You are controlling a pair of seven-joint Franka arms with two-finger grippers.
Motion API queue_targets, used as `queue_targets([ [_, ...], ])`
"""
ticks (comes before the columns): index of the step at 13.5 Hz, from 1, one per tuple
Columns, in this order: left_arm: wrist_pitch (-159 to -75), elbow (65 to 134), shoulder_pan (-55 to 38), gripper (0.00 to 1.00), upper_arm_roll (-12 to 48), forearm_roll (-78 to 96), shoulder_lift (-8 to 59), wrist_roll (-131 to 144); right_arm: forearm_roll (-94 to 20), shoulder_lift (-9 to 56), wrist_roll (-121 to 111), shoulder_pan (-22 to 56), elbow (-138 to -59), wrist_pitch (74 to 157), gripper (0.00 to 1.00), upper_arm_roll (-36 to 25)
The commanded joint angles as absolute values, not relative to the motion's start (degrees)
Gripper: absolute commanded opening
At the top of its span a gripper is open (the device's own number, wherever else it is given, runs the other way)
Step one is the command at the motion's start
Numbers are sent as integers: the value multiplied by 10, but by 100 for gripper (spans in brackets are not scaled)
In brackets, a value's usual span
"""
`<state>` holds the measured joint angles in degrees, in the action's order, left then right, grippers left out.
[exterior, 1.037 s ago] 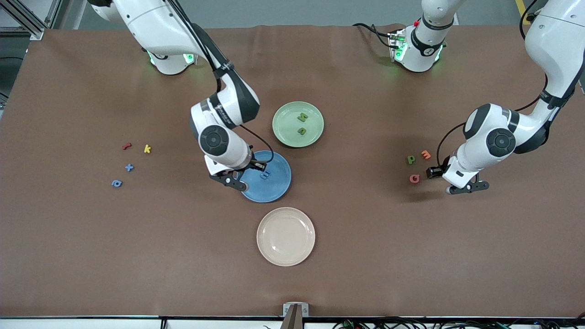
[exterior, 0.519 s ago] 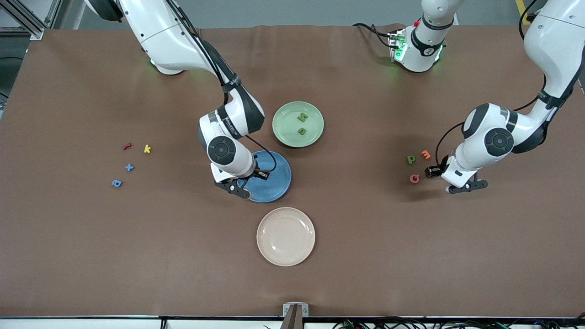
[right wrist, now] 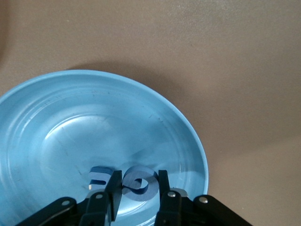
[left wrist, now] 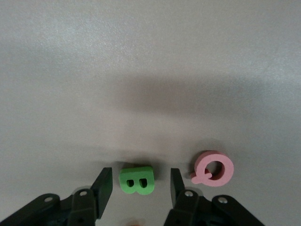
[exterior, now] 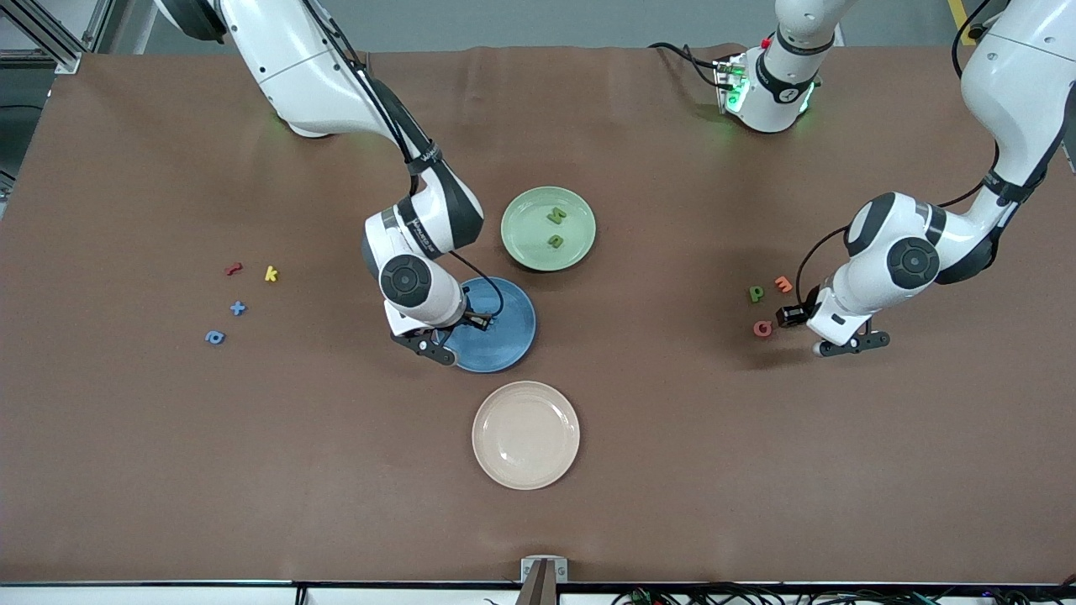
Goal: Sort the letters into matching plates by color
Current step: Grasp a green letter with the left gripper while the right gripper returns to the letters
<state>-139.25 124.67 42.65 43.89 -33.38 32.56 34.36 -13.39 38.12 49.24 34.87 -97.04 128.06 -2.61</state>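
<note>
My right gripper (right wrist: 138,181) is low inside the blue plate (right wrist: 178,117), shut on a blue G (right wrist: 141,186). A blue E (right wrist: 99,176) lies right beside it. From the front, this gripper (exterior: 458,334) hides both letters in the blue plate (exterior: 508,323). My left gripper (left wrist: 138,181) stands open around a green B (left wrist: 137,180) on the table, with a gap on each side. In the front view the left gripper (exterior: 820,330) covers the B. A green p (exterior: 756,293) lies close by. The green plate (exterior: 525,210) holds two green letters (exterior: 556,216). A blue x (exterior: 238,308) and blue a (exterior: 215,337) lie toward the right arm's end.
A pink Q (left wrist: 214,168) lies just outside one left finger, and an orange m (exterior: 783,284) sits beside the p. A red r (exterior: 234,269) and yellow k (exterior: 271,273) lie near the blue x. A cream plate (exterior: 525,434) sits nearer the camera than the blue plate.
The right gripper has shifted over the blue plate and now covers the letter lying there. The left gripper has barely moved.
</note>
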Motion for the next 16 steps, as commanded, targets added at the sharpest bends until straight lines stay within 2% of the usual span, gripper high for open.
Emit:
queue_targets([
  [1,-1401,1252,429,57,437,-358,327,356,-141,380,497,347,-969,1274,82,-24],
  [4,-1401,1251,429,56,433,-363,335,356,-140,373,497,349,-969,1253,100,-25],
  [8,-1401,1251,429,55,433,-363,341,360,-139,333,493,344,-968,1195,100,-28],
  [9,-1401,1251,429,52,433,-363,341,360,-138,318,491,337,-968,1174,100,-29],
  [11,-1401,1250,428,40,433,-363,342,360,-120,292,475,317,-968,1137,100,-33],
  [14,-1397,1249,428,6,436,-363,331,362,-98,260,424,278,-969,1101,100,-33],
  [15,-1394,1248,428,1,439,-362,322,364,-97,254,395,261,-969,1091,100,-33],
  [16,-1392,1247,429,0,453,-362,315,366,-96,250,367,239,-969,1083,100,-33],
])
